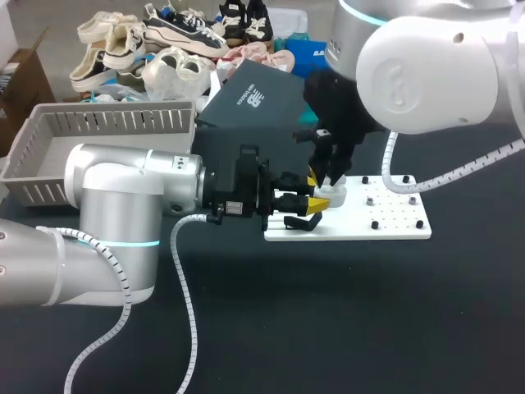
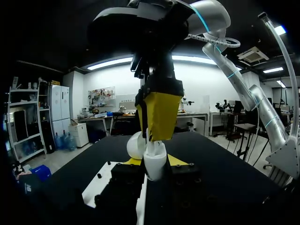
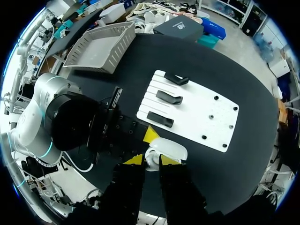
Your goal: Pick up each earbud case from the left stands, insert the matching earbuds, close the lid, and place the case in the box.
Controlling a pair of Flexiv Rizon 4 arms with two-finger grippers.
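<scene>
Our left gripper clamps the open earbud case | right gripper pinches an earbud over it | risk: misaligned, it jams or drops.

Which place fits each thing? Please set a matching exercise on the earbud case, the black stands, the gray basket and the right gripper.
1 earbud case
2 black stands
3 gray basket
4 right gripper

a on the white board
b at the far left of the table
c held by the left gripper
d directly over the open earbud case

Pairs: 1-c, 2-a, 3-b, 4-d
</scene>
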